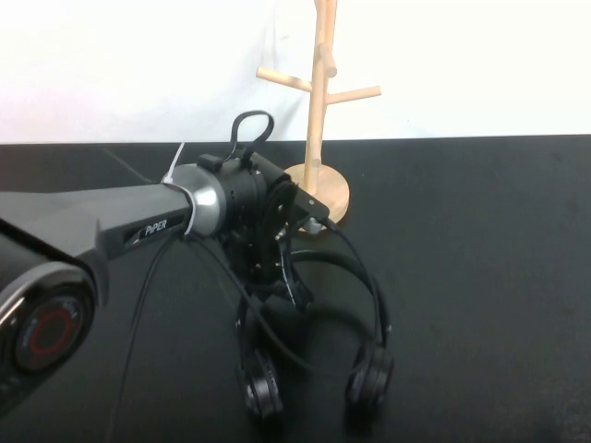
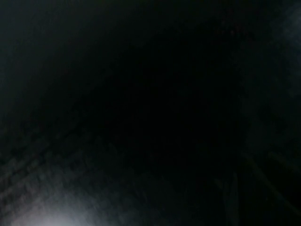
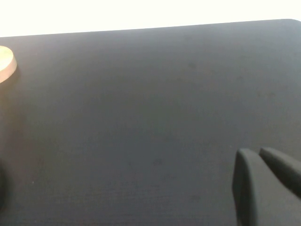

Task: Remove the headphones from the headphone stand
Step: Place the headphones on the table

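From the left of the high view we see the left arm, grey and black with a silver collar, reaching across the black table toward its middle. Its left gripper points down onto the black over-ear headphones, low at the inner side of the curved headband, but the wrist and cables cover its fingers, so we cannot tell whether they are spread or pinching the band. The left wrist view is almost wholly dark and settles nothing. The headphones lie on the table in front of the stand, off its pegs, with the headband arching toward the stand and the two round padded ear cups nearest the camera, side by side and slightly apart. Just behind the gripper stands the light natural-wood headphone stand, upright on its round flat disc base, its short angled pegs bare. Further right, the table is plain black. The right gripper appears only in the right wrist view, as dark finger parts over the table, well apart from the edge of the stand's wooden base; they are fully shut.
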Controlling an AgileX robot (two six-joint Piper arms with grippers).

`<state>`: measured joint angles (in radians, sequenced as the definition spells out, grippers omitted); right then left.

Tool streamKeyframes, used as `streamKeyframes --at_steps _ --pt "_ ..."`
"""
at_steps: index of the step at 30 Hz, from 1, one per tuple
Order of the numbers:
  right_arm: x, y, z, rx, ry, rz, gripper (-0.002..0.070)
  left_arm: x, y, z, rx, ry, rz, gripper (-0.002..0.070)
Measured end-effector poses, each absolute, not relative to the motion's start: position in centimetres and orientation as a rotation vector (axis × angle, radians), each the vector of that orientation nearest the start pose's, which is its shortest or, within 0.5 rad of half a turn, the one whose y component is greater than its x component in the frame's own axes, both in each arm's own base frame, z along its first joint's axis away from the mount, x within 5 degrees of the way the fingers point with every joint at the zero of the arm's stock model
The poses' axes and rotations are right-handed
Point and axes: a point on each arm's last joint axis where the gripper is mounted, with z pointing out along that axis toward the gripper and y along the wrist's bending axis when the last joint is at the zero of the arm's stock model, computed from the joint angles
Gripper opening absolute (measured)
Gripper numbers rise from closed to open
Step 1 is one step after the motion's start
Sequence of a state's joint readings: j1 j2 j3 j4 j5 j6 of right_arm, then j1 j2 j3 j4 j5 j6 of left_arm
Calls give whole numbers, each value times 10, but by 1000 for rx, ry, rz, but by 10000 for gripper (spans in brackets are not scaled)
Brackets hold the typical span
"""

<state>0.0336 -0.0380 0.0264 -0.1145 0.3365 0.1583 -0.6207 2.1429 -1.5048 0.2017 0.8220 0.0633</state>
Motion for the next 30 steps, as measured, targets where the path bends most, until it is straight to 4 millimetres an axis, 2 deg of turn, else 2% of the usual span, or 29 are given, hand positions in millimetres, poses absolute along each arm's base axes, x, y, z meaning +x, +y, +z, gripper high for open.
streamKeyframes --at_steps 5,10,12,14,18,20,22,24,26,28,30 --pt "52 -2 176 42 1806 26 -7 369 -234 126 1102 2641 123 48" --pt "52 -2 176 42 1806 26 -7 375 -236 124 1082 2595 96 51" --pt "52 -2 176 42 1806 26 -7 376 -236 124 1077 2591 91 73" --pt "52 -2 176 42 1806 26 -7 376 -235 124 1071 2594 90 143" --pt "52 -2 176 42 1806 26 -7 377 -234 125 1067 2596 92 336" --pt "52 -2 176 42 1806 26 -7 377 -233 125 1068 2601 94 393" --pt "52 -2 176 42 1806 26 -7 376 -233 128 1066 2605 95 421" --pt "52 -2 176 42 1806 26 -7 373 -233 142 1062 2598 96 428" --pt "52 -2 176 42 1806 26 -7 368 -231 166 1042 2577 89 407" --pt "52 -2 176 42 1806 26 -7 359 -230 194 1006 2534 66 347" --pt "52 -2 176 42 1806 26 -7 344 -222 229 963 2454 27 244"
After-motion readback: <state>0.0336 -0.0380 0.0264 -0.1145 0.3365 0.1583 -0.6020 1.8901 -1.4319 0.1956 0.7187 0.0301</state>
